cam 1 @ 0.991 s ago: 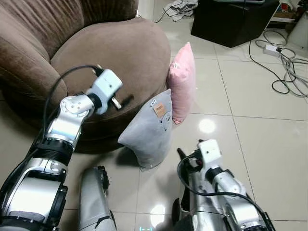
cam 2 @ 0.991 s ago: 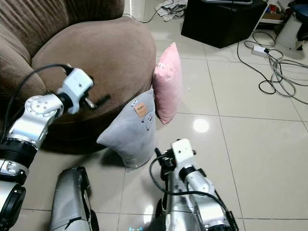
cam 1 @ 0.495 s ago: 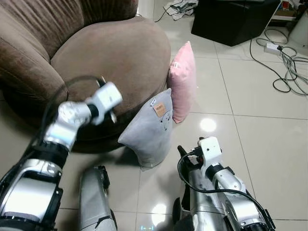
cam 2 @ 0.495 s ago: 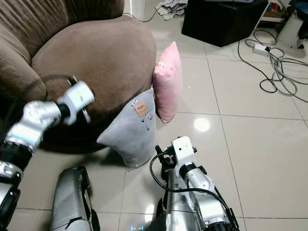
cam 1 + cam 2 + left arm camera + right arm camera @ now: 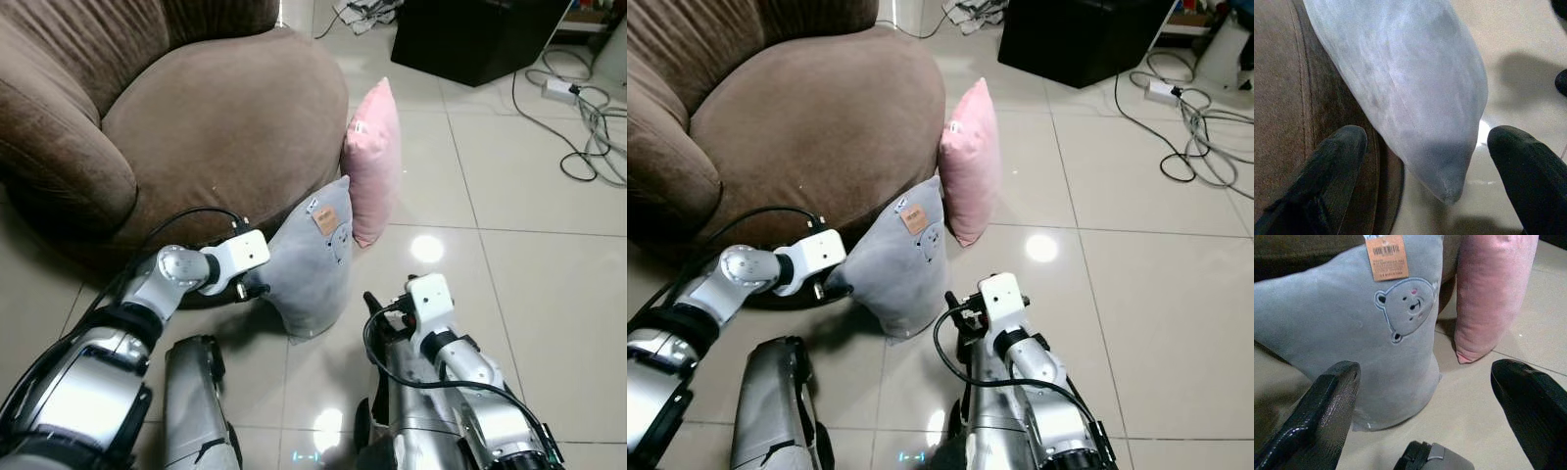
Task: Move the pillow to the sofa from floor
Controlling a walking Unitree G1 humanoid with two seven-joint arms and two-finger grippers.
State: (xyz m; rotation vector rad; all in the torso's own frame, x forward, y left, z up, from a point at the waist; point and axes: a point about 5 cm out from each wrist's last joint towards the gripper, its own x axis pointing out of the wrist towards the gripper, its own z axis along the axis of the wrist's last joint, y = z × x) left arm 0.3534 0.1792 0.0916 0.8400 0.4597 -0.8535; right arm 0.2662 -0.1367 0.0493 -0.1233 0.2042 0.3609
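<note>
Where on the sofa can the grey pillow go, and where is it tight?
The brown seat cushion of the sofa is bare between its backrest and front edge. Open tile lies right of the pink pillow. It is tight where the left gripper straddles the grey pillow against the sofa base.

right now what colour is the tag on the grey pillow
Orange-brown, with a barcode; the tag on the grey pillow shows best in the right wrist view.

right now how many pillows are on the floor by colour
grey pillow: 1
pink pillow: 1
total: 2, both standing on the floor against the sofa
</note>
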